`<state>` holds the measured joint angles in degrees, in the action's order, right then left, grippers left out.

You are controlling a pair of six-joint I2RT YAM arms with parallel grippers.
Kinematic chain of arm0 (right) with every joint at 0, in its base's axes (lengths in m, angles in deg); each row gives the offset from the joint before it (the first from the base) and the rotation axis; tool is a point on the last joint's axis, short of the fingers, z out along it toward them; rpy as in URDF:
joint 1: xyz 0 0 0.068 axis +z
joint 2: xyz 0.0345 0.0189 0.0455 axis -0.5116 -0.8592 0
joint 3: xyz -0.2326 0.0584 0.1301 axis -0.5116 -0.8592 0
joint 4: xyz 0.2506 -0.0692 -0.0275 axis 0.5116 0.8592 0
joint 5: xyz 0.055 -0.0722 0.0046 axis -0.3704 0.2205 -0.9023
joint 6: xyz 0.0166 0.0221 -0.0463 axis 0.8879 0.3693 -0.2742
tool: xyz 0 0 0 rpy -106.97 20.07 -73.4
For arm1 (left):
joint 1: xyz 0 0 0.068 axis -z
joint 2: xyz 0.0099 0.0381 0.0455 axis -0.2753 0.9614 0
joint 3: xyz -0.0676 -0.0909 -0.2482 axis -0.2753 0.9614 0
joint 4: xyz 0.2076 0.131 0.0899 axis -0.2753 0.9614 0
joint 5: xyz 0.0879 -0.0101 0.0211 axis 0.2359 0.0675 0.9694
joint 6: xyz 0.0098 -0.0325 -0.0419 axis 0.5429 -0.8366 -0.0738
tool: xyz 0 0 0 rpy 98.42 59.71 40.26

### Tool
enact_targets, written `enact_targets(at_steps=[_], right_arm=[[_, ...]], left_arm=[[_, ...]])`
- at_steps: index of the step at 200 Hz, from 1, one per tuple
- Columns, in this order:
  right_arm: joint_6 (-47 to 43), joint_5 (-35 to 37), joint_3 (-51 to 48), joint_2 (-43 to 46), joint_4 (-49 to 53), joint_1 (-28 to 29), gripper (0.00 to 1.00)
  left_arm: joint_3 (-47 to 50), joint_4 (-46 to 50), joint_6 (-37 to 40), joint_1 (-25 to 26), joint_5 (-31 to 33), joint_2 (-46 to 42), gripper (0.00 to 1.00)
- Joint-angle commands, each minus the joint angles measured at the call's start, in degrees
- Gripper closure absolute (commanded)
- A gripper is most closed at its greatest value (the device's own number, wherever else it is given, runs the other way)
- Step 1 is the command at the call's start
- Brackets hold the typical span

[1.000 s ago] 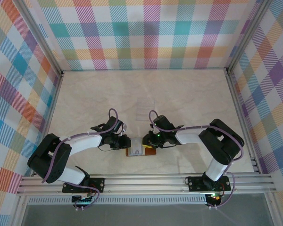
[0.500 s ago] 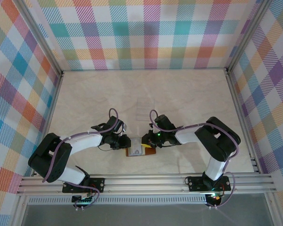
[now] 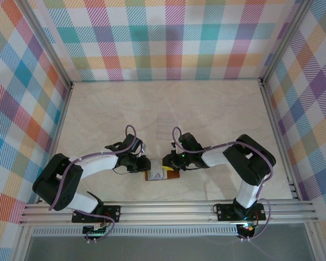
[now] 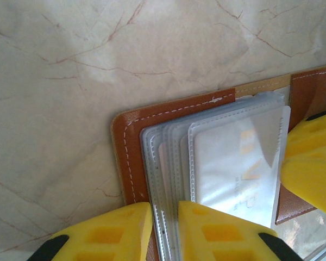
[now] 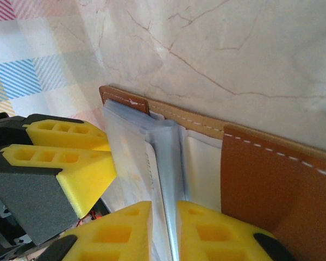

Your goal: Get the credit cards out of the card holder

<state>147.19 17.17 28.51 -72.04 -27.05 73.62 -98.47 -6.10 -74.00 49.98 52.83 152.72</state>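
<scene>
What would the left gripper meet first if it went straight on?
The card holder: its clear sleeves sit between the fingers of the left gripper, so it would push deeper in. Beyond lie the leather edge and, apparently, bare table.

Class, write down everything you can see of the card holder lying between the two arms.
The card holder is reddish-brown leather with pale stitching and a rounded corner, lying open on the marble-look table. A fan of clear plastic sleeves sits inside, some standing upright. The left claw pinches the sleeves' edge at one end; the right claw grips the raised sleeves from the other.
</scene>
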Motion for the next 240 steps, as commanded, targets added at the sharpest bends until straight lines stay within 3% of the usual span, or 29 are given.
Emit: enact_targets(at_steps=[1, 56, 119, 150, 184, 240], right_arm=[[-1.0, -2.7, 0.4, -2.8, 0.0, 0.7, 0.81], [-3.9, -0.2, 1.5, -0.7, 6.5, 0.7, 0.89], [-5.9, 6.7, 1.1, 3.1, 14.1, 0.7, 0.92], [-6.1, 6.8, 1.3, 3.4, 14.2, 0.7, 0.92], [-4.9, 1.8, 1.8, 0.7, 8.6, 1.0, 0.91], [-4.8, 0.5, 2.9, -1.0, 8.0, 1.4, 0.9]], left_arm=[[2.3, 8.3, 0.6, 0.6, 2.7, 2.3, 0.77], [2.4, 8.5, 0.6, 0.6, 2.9, 2.1, 0.77], [2.3, 10.1, 1.0, 0.6, 4.6, 1.9, 0.77], [1.7, 11.2, 0.8, 0.6, 5.1, 0.2, 0.77], [0.5, 11.4, -0.6, 0.6, 3.1, -4.1, 0.75], [-3.4, 15.0, -1.3, 2.5, 3.2, -7.5, 0.54]])
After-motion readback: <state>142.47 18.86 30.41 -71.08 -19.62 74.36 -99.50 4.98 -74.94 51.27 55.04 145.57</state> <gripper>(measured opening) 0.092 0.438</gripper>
